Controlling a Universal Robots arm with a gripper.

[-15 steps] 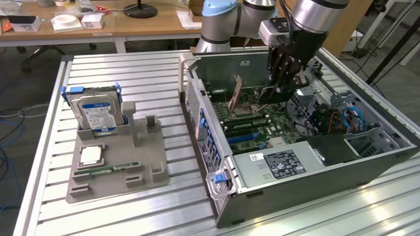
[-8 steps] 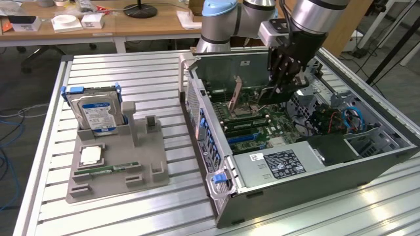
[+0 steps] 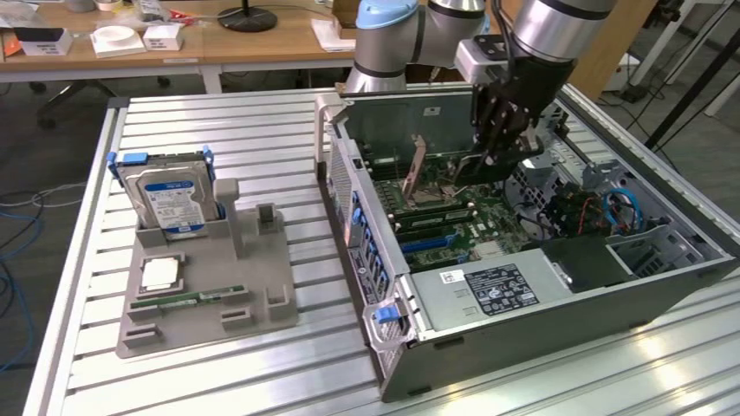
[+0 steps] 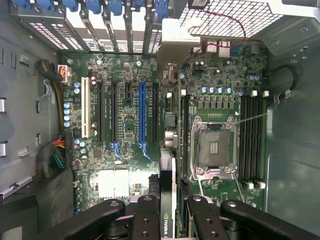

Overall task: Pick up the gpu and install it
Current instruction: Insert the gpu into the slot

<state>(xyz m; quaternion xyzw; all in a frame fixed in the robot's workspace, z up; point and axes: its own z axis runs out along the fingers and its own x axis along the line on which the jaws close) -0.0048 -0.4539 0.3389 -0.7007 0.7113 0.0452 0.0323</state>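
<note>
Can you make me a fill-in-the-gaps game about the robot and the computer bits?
1. Inside the open computer case, the pincer grips the ___.
2. The hard drive is not lying flat; it stands ___ in the grey tray.
3. The memory stick lying on that tray is coloured ___.

Missing words: gpu; upright; green.
</note>
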